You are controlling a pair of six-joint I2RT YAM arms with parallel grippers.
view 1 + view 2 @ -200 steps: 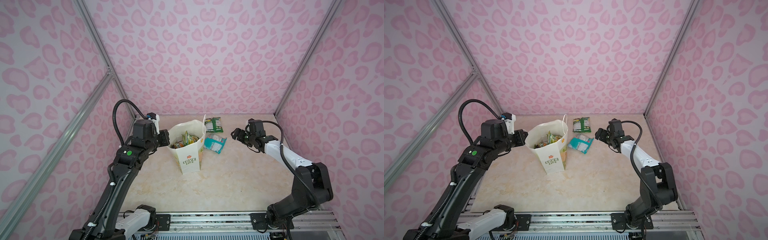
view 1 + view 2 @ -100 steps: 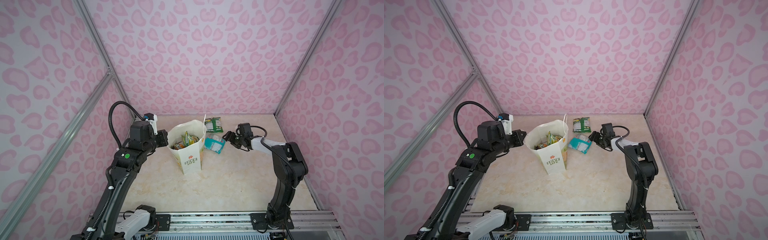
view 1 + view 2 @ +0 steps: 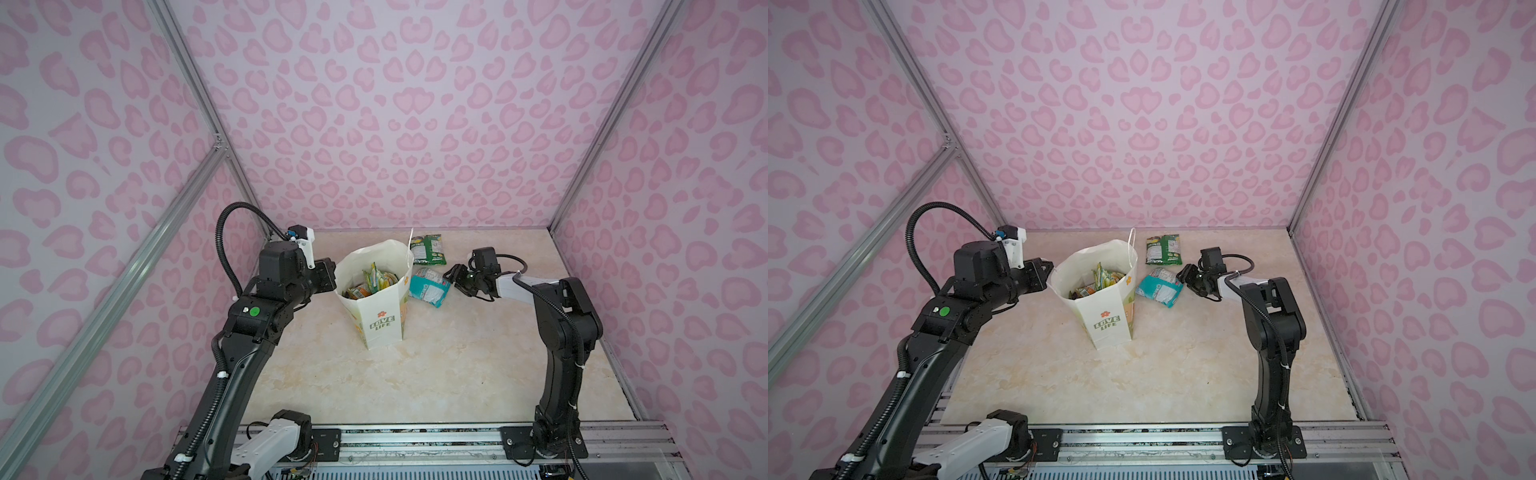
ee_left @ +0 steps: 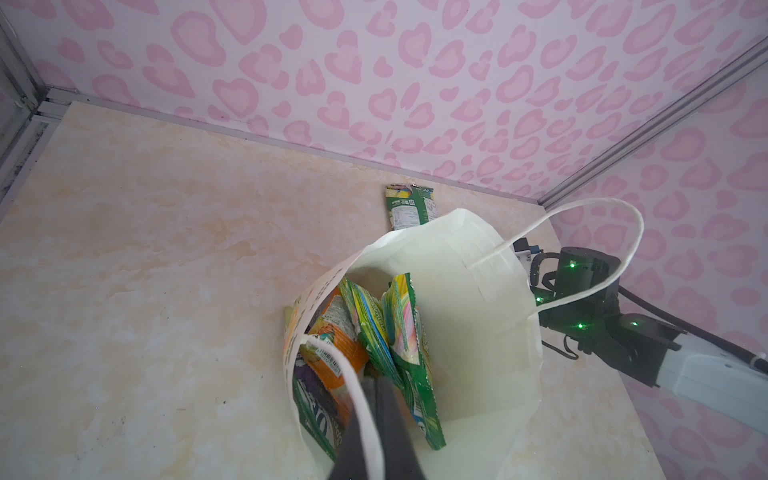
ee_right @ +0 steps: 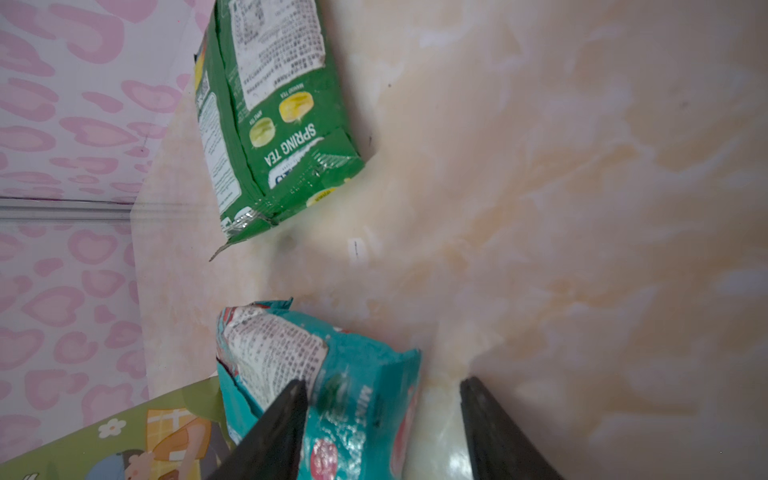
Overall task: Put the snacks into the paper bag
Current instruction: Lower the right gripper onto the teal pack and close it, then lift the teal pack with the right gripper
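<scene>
Right hand (image 5: 382,384), jaws apart, straddles teal packet (image 3: 428,289) beside paper bag (image 3: 382,328).

Pale walls printed with pink hearts close the booth in front of you: the back wall (image 3: 395,104), the left wall (image 3: 62,166) and the right wall (image 3: 685,187) carry the same print in both top views. Silver aluminium posts (image 3: 195,89) stand at the rear corners, and a slanting aluminium bar (image 3: 124,282) crosses the left wall. The tabletop (image 3: 415,374) is glossy cream marble pattern with yellowish veins. A few faint dark specks (image 4: 120,422) show on it in the left wrist view. A ribbed metal rail (image 3: 415,440) runs along its front edge.
</scene>
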